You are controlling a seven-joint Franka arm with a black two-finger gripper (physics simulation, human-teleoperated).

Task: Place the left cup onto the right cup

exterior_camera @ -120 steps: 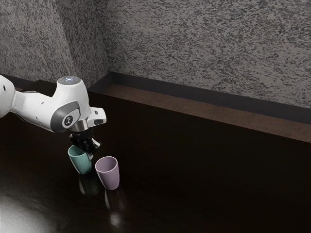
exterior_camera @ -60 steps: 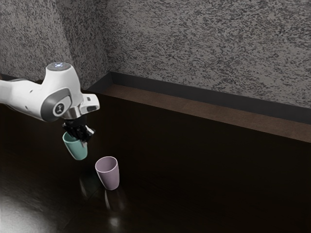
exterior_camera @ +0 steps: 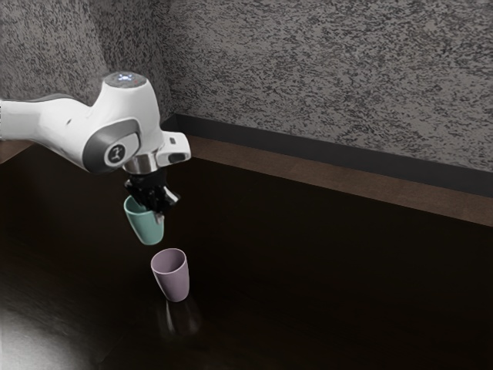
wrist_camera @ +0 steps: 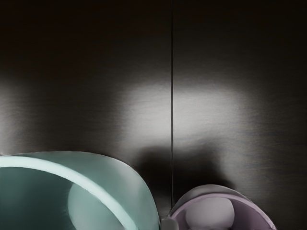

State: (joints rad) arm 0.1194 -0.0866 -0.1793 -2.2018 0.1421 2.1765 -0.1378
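Observation:
A teal cup (exterior_camera: 144, 223) hangs in the air, upright with a slight tilt, held by its rim in my black gripper (exterior_camera: 152, 200), which is shut on it. It floats above and a little toward the exterior view's left of the purple cup (exterior_camera: 170, 274), which stands upright on the dark table (exterior_camera: 323, 285). A clear gap separates the two cups. In the wrist view the teal cup (wrist_camera: 72, 191) looms large just under my hand, and the purple cup's open mouth (wrist_camera: 216, 213) sits beside it on the tabletop.
A brown ledge (exterior_camera: 347, 179) runs along the table's far edge below a speckled stone wall (exterior_camera: 331, 69). Open tabletop stretches toward the exterior view's right of the cups.
My arm has lifted the teal cup off the table and carried it up and toward the exterior view's right, closer over the purple cup. The purple cup has not moved.

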